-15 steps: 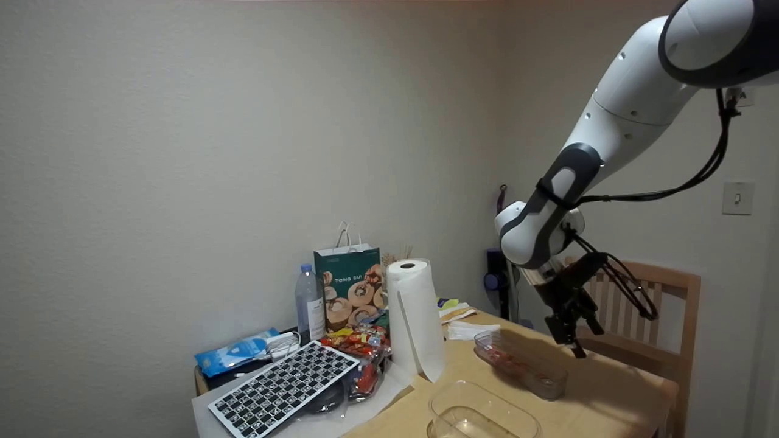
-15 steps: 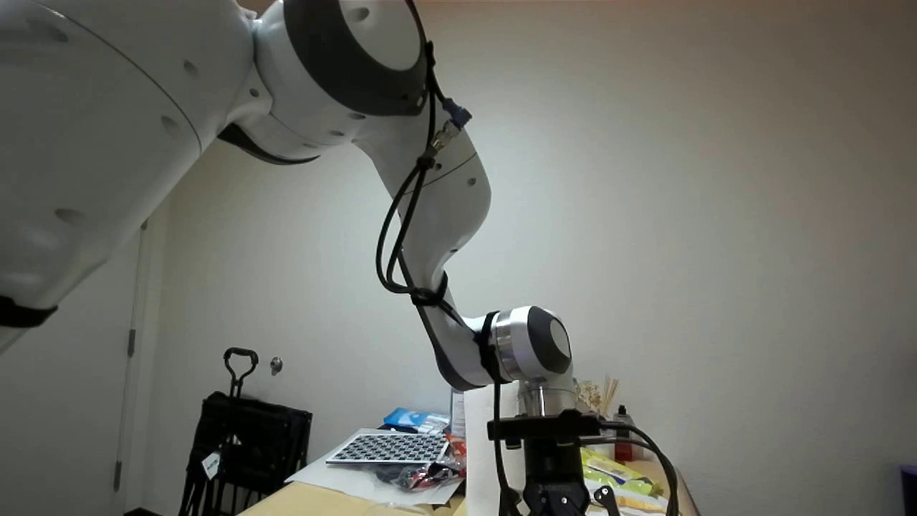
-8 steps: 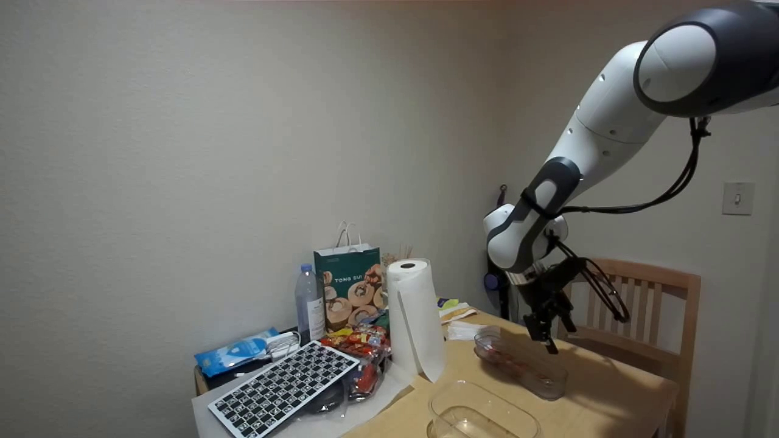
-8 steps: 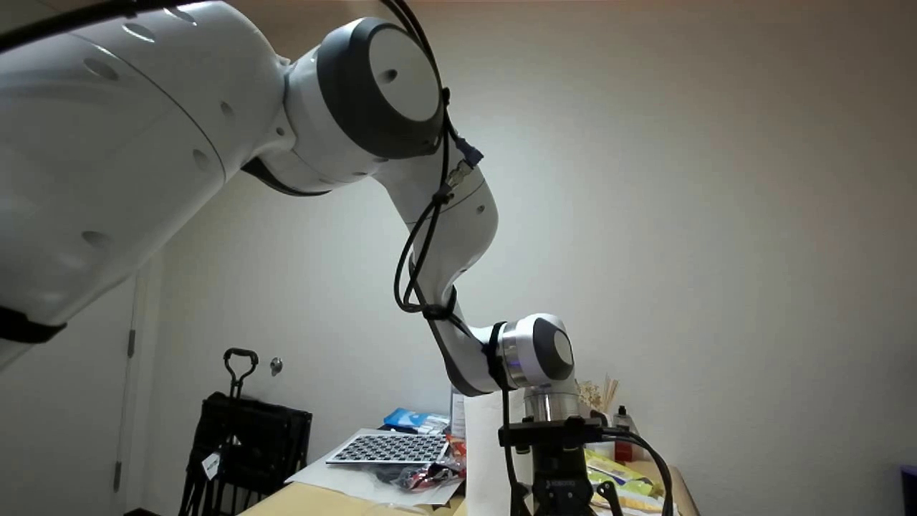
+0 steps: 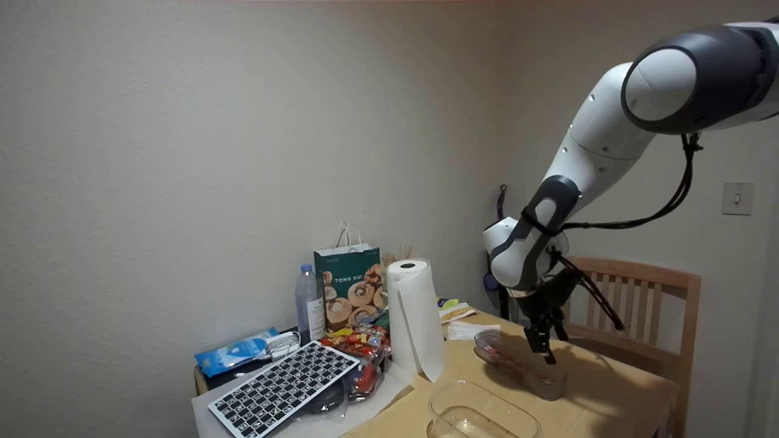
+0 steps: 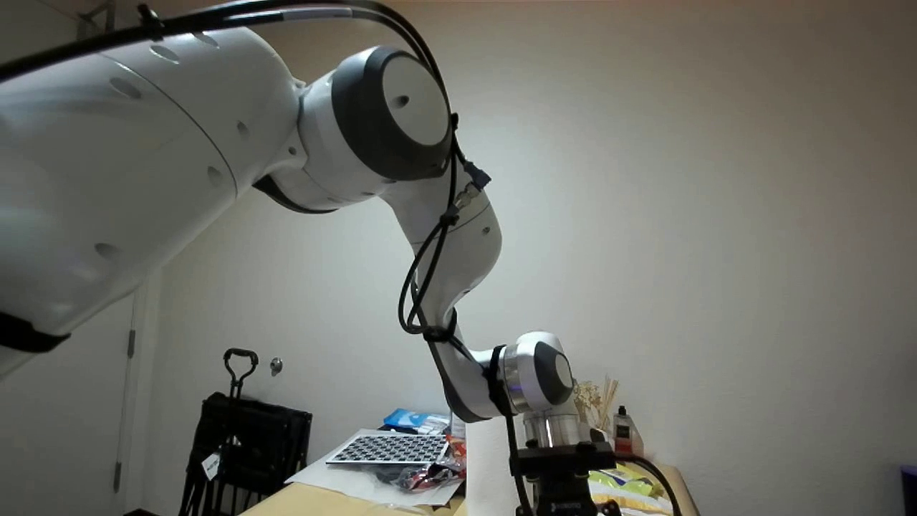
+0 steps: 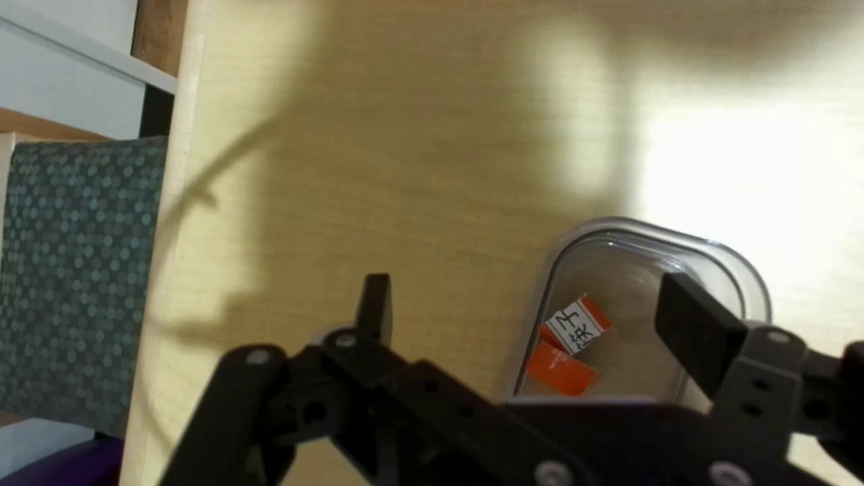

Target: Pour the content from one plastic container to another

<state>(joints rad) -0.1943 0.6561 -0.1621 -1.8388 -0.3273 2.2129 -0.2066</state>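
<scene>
"Plastic, clear and round-cornered: we have a packet container [image 7: 634, 290] on the worktop [image 7: 405, 169], with orange-red packets [image 7: 561, 369] lying inside. What could trip us up?"

"Our end effector [image 7: 526, 297] hangs above it, fingers spread wide, gripping nothing. In the wrist view, one finger lines up with the worktop while the other overlaps the container's inside. Were we to come straight down so off-centre, a fingertip might strike the rim or land among the packets."

"And if we pinched only one wall?"

"We judge that such walls may flex, and the container could twist under its own weight, dropping packets early."

"Where should they go?"

"Into the receiving container [image 5: 487, 403], near the first but apart from it, cut off by the lower edge in an exterior view; we make out no packets in it. It is probably light, so a bump could slide it away. Tipping too soon or too high would likely scatter packets over the worktop."

"Anything close by?"

"Yes, an upright paper towel roll [image 5: 415, 319] near both containers. Swinging wide, we could topple it."
</scene>
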